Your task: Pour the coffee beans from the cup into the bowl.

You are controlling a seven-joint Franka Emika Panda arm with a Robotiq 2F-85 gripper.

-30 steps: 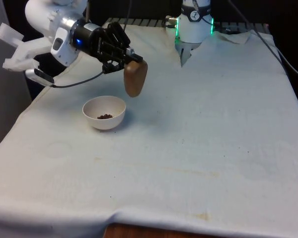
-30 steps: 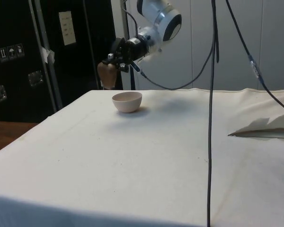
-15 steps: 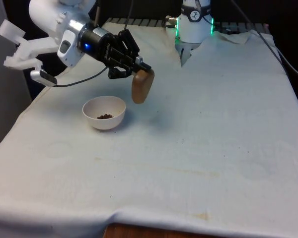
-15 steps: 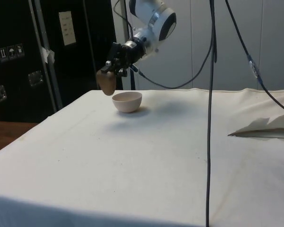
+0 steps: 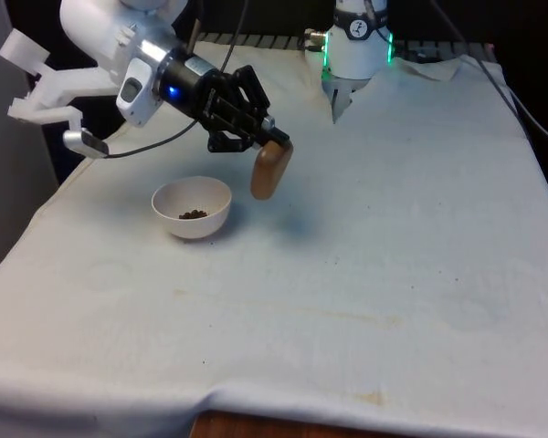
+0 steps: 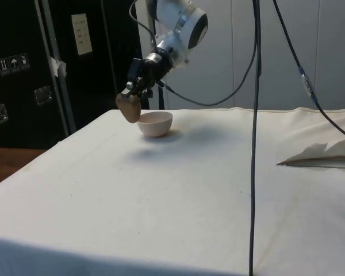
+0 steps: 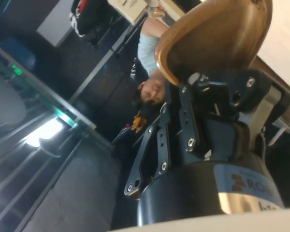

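A brown cup point(image 5: 268, 170) hangs in the air, tipped over, with my black gripper point(image 5: 260, 139) shut on its rim. It is just off the front view's right of a white bowl point(image 5: 192, 206), a little above the cloth. The bowl holds a small heap of dark coffee beans point(image 5: 193, 214). In the side view the cup point(image 6: 128, 107) overlaps the bowl's point(image 6: 156, 123) near edge, under my gripper point(image 6: 135, 90). The wrist view looks into the cup's point(image 7: 217, 36) shiny brown inside, which my fingers point(image 7: 192, 123) clamp at the rim; I see no beans in it.
A white cloth point(image 5: 365, 274) covers the table. The pointed grey tip of another robot arm shows at the side view's right. Black cables point(image 6: 255, 115) hang in front of the side camera. A person point(image 7: 152, 63) shows in the wrist view behind the cup.
My gripper has carried the tipped cup from above the bowl's edge to the front view's right and slightly lower. The bowl and its beans have stayed put.
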